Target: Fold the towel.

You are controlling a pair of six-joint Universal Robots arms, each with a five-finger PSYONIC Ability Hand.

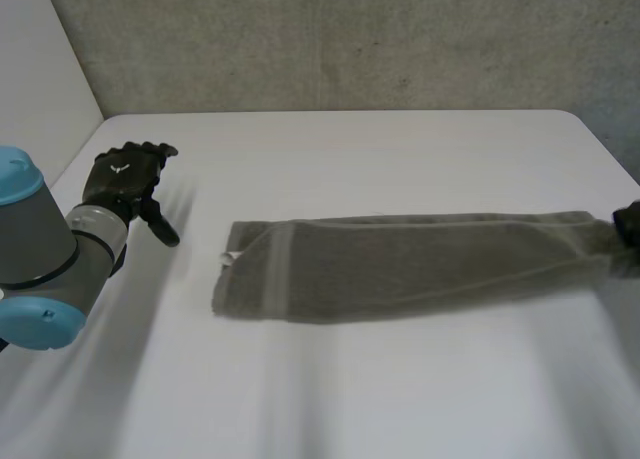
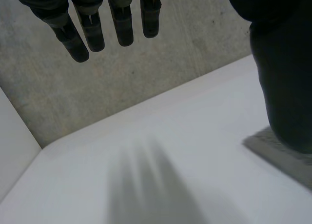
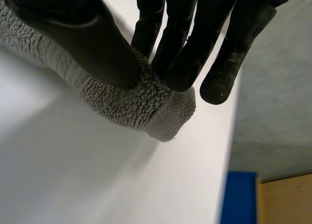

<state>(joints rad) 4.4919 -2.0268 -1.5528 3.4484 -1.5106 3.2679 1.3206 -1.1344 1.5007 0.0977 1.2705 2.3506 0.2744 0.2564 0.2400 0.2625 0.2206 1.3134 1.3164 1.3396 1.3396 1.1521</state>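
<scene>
A grey towel [image 1: 400,264] lies folded lengthwise into a long strip across the middle of the white table [image 1: 350,149]. My right hand [image 1: 628,223] is at the strip's right end, at the table's right side. In the right wrist view its thumb [image 3: 92,43] and fingers [image 3: 183,53] pinch that towel end [image 3: 141,102], which bunches between them. My left hand [image 1: 125,179] hovers over the table left of the towel, apart from it, open with fingers [image 2: 92,29] straight. A towel corner [image 2: 278,151] shows beside the left thumb [image 2: 285,72].
A grey wall [image 1: 350,39] runs behind the table's far edge. A pale panel [image 1: 40,69] stands at the left. Bare table surface lies in front of the towel and around the left hand. Something blue [image 3: 239,197] and a wooden surface [image 3: 285,199] lie beyond the table's right edge.
</scene>
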